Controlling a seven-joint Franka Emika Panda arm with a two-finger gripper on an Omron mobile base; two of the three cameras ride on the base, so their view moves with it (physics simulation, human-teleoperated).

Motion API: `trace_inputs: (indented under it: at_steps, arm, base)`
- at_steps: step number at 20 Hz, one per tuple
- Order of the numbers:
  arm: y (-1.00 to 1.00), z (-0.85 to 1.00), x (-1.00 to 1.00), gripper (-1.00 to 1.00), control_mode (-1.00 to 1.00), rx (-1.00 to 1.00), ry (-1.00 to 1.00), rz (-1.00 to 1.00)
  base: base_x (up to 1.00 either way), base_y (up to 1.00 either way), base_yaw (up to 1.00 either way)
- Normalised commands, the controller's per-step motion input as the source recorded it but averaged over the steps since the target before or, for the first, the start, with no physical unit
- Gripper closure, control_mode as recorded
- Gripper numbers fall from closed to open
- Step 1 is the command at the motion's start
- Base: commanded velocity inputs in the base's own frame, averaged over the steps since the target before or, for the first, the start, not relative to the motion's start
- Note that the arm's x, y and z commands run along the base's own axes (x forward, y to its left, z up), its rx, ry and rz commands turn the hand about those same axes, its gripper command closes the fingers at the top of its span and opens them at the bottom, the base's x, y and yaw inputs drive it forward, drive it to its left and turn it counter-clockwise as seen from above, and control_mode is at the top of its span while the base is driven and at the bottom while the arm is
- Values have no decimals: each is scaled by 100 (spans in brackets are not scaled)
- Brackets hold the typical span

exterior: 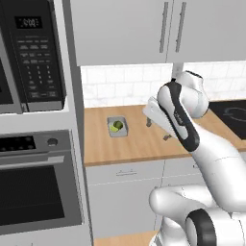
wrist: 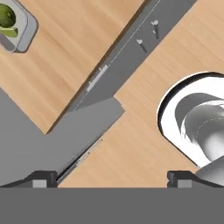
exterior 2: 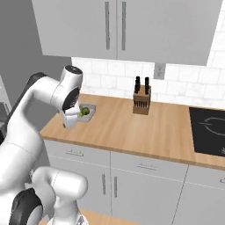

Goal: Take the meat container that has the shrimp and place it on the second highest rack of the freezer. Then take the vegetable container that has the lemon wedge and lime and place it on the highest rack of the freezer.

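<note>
The vegetable container (exterior: 117,127) (exterior 2: 86,112) (wrist: 17,26) is a shallow grey tray on the wooden counter, holding the green lime (wrist: 6,15) and the lemon wedge (wrist: 9,32). My gripper (wrist: 111,177) (exterior: 157,130) hangs open and empty above the counter's front edge, to the right of that tray and apart from it. In the hand view the tray sits in the top left corner, partly cut off. The meat container, the shrimp and the freezer are out of view.
A microwave (exterior: 33,53) and a black oven (exterior: 38,187) stand left of the counter. A knife block (exterior 2: 141,101) stands at the back wall and a black cooktop (exterior 2: 208,132) lies to the right. Grey cabinets (exterior 2: 123,26) hang overhead.
</note>
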Motion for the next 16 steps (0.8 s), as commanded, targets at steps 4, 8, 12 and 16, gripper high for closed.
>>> trace_inputs:
  at_steps: [4,8,12,16]
  arm:
    - [-2,-41,87,-100,-100,0,21,-5]
    - [0,-40,64,-100,-100,0,7,-4]
    - [0,-49,41,-100,-100,0,0,-5]
    - [19,-50,15,-100,-100,-1,0,-7]
  base:
    - [0,0,0]
    - [0,0,0]
    - [0,0,0]
    - [0,0,0]
